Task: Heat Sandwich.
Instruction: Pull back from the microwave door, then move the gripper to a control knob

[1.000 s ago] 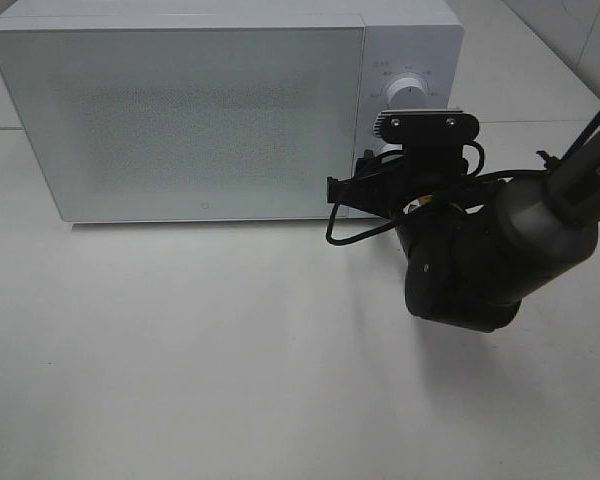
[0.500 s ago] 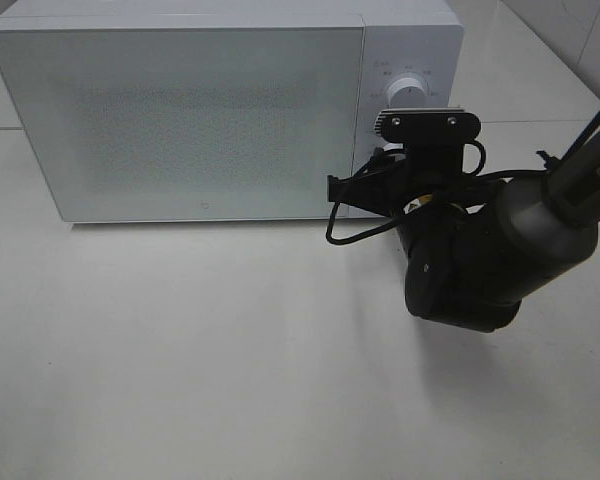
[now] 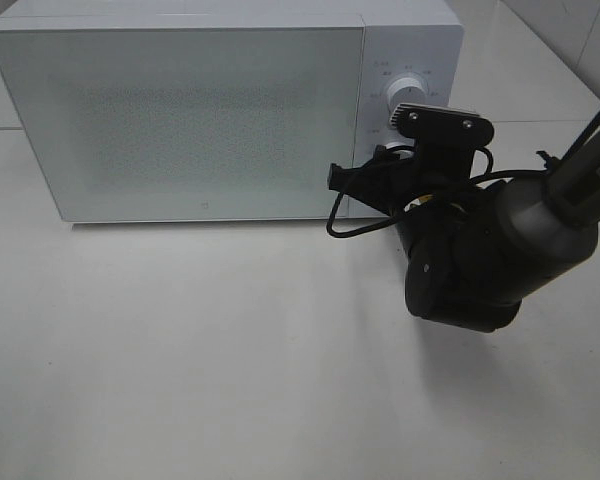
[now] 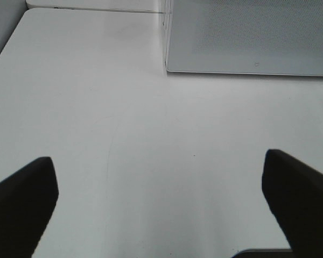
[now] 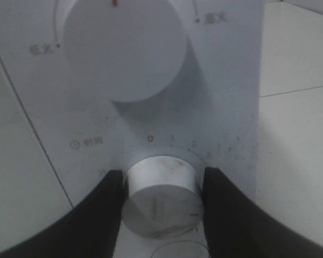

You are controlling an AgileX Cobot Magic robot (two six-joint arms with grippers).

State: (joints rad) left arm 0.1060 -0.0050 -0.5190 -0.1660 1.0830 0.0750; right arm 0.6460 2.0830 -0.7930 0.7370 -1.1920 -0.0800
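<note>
Seen from above, we lose the right hand [image 5: 161,185] and the lower dial [image 5: 162,207] behind the arm's wrist camera [image 3: 442,125]. The frosted door [image 3: 180,120] of the microwave [image 3: 410,30] hides its inside, and the panel's small print [image 5: 89,142] is too blurred to read.

A boxy white microwave oven [image 3: 180,110] stands on the flat pale surface [image 3: 180,350], at its far edge and nearer the far left corner. The oven's wide frosted glass door [image 3: 180,120] takes the left of the front and faces the near edge; the narrow white control panel [image 3: 412,125] lies to the door's right. On the panel, the round white upper dial [image 5: 124,48] sits above the round white lower dial [image 5: 162,196]. The black right arm [image 3: 540,215] reaches in from the right edge, and the right pincer [image 5: 162,177] has one finger against each side of the lower dial. The left pincer [image 4: 157,158] hangs spread over bare surface before the oven's front left corner.
</note>
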